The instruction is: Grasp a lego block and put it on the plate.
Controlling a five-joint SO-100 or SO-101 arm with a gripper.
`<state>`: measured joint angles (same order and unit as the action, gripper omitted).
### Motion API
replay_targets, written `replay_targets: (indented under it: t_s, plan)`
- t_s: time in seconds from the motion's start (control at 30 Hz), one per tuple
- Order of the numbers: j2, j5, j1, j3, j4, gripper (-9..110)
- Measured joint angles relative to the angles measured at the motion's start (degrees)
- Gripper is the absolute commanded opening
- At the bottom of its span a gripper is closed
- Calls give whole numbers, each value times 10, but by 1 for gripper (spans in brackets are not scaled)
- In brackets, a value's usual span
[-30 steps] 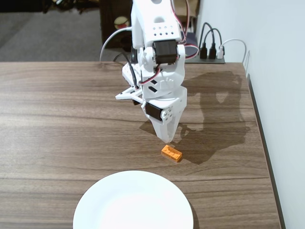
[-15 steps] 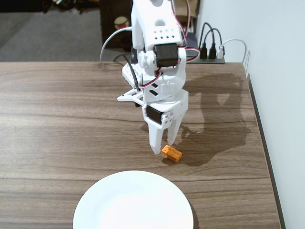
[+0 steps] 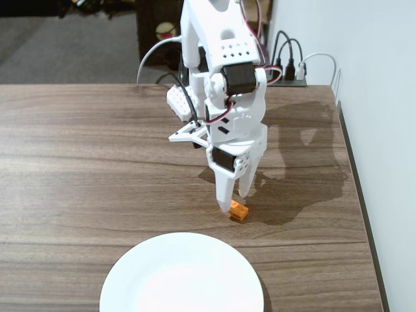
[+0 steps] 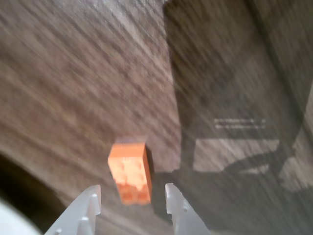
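The orange lego block (image 3: 239, 210) lies flat on the wooden table, just right of centre in the fixed view. My white gripper (image 3: 235, 200) hangs over it, open, with its fingertips close above the block's near end. In the wrist view the lego block (image 4: 130, 172) sits lengthwise between and just beyond the gripper (image 4: 132, 192), whose two white fingertips (image 4: 92, 195) stand apart on either side without touching it. The white plate (image 3: 181, 275) lies at the table's front edge, a short way below and left of the block. A sliver of the plate (image 4: 10, 223) shows at the wrist view's lower left corner.
The table's right edge (image 3: 354, 170) runs beside a white wall. A power strip (image 3: 286, 73) with plugs and cables sits at the table's back right, behind the arm.
The gripper has opened, moved slightly right and dropped lower over the lego block. The block and plate have not moved.
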<state>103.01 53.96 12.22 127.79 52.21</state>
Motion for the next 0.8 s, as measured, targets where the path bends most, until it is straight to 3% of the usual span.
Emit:
replay_targets:
  t_s: [0.37, 0.8]
  plan:
    - [-19, 4, -16, -4, -22, 16]
    - [-24, 5, -26, -4, -40, 7]
